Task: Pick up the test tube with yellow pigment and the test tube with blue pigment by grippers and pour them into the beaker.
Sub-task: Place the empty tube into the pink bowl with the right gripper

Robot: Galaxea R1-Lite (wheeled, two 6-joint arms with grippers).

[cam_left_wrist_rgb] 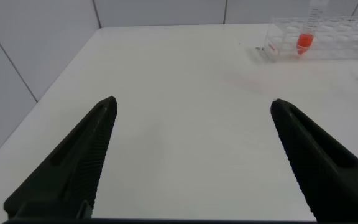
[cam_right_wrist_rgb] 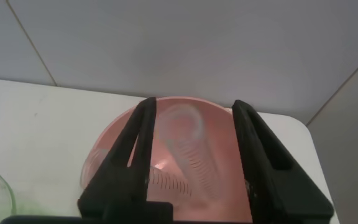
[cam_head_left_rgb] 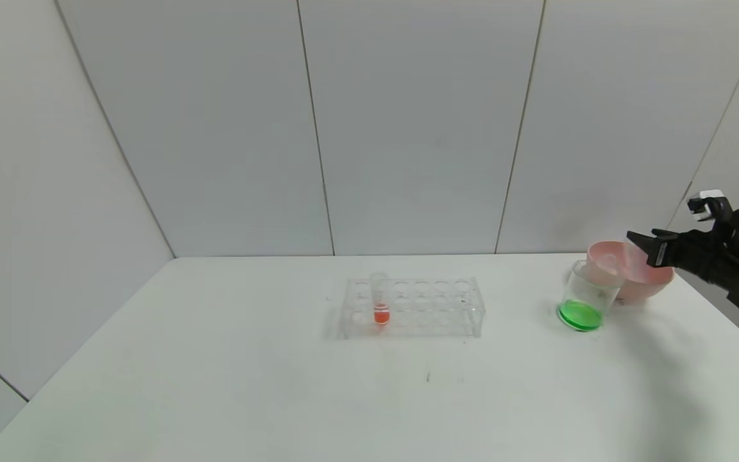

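1. Left wrist view: my left gripper (cam_left_wrist_rgb: 191, 162) hangs over bare table (cam_left_wrist_rgb: 179, 81), fingers spread wide, holding nothing.
2. Mid-table, I see the clear rack (cam_head_left_rgb: 412, 307) carrying one orange-liquid tube (cam_head_left_rgb: 380, 299).
3. Right of it stands the beaker (cam_head_left_rgb: 586, 296), green liquid in its base, near the pink bowl (cam_head_left_rgb: 639, 282).
4. My right gripper (cam_right_wrist_rgb: 194, 155) hovers over that bowl, fingers parted; two empty clear tubes (cam_right_wrist_rgb: 191, 149) lie inside.

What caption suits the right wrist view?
Right gripper open above a pink bowl holding emptied test tubes.
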